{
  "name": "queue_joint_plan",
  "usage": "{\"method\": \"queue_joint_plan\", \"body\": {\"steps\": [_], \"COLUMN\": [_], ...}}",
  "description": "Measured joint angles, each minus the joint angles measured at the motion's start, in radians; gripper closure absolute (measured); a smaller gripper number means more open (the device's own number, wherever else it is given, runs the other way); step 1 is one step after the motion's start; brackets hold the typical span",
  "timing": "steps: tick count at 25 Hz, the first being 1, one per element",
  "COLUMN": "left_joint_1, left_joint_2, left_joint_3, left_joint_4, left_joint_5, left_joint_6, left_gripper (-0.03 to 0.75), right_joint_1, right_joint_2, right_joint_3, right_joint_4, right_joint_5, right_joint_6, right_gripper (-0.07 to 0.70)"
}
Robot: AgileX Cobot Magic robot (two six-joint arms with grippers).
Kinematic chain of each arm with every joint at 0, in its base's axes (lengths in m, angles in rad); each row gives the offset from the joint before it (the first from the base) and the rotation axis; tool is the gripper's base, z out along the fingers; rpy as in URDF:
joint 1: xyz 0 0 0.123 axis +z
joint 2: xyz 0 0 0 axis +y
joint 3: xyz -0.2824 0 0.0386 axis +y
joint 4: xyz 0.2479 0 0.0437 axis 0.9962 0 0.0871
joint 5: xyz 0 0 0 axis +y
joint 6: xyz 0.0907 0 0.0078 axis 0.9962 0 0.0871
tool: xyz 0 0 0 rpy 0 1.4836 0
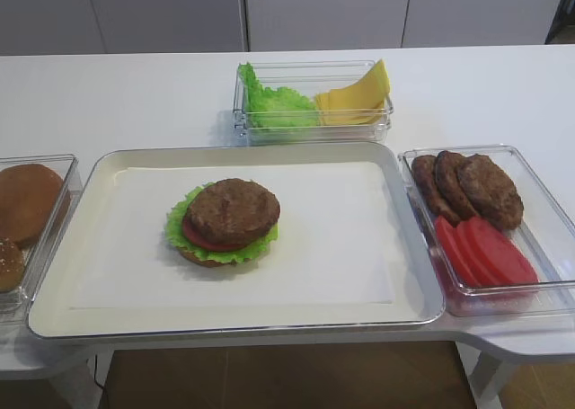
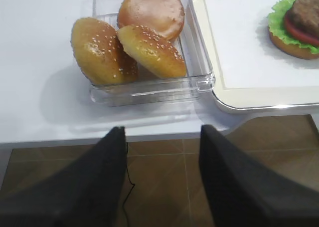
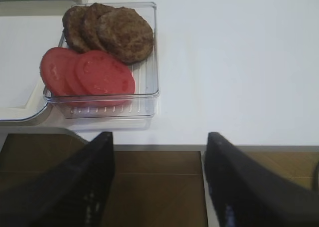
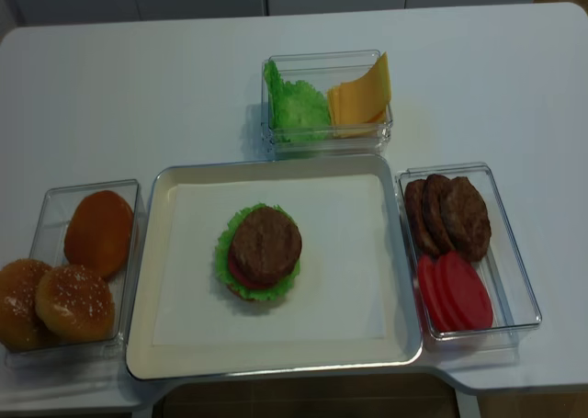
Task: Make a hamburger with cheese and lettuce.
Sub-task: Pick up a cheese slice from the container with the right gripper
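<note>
The hamburger (image 1: pixel 226 222) stands on the white paper in the cream tray (image 1: pixel 90 247): bun base, frilly lettuce (image 1: pixel 180 231) round its edge, tomato slice, dark patty on top. It also shows in the overhead view (image 4: pixel 264 250) and the left wrist view (image 2: pixel 296 25). Yellow cheese slices (image 1: pixel 355 97) lean in the clear box behind the tray, beside spare lettuce leaves (image 1: pixel 269 103). My left gripper (image 2: pixel 162 137) is open and empty, off the table's front edge below the bun box. My right gripper (image 3: pixel 158 142) is open and empty, off the front edge below the patty box.
A clear box (image 4: pixel 55 207) at the left holds three buns (image 4: pixel 99 230). A clear box (image 4: pixel 510 253) at the right holds loose patties (image 4: pixel 450 216) and tomato slices (image 4: pixel 455 289). Brown floor lies below the table's front edge.
</note>
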Motion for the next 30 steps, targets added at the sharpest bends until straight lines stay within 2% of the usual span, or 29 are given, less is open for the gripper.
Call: {"method": "queue_joint_plan", "body": {"steps": [10,16,20,22,28,30], "left_joint_1": [0.0,0.0,0.0,0.0,0.0,0.0], "left_joint_2": [0.0,0.0,0.0,0.0,0.0,0.0], "left_joint_3": [0.0,0.0,0.0,0.0,0.0,0.0], "left_joint_4": [0.0,0.0,0.0,0.0,0.0,0.0], "left_joint_5": [0.0,0.0,0.0,0.0,0.0,0.0], "left_joint_6": [0.0,0.0,0.0,0.0,0.0,0.0], "left_gripper": [0.358,0.358,0.358,0.358,0.358,0.358], "right_joint_1": [0.0,0.0,0.0,0.0,0.0,0.0], "right_joint_2": [0.0,0.0,0.041,0.082,0.261,0.337], "right_joint_3": [0.0,-0.034,-0.052,-0.063,-0.092,-0.1], "right_joint_4": [0.014,0.104,0.139,0.148,0.211,0.241], "right_joint_5": [-0.002,-0.07,-0.086,-0.125,-0.318,-0.362], "right_joint_6": [0.0,0.049,0.056,0.057,0.071,0.071], "right_gripper": [0.211,0.241,0.244,0.244,0.244,0.244]}}
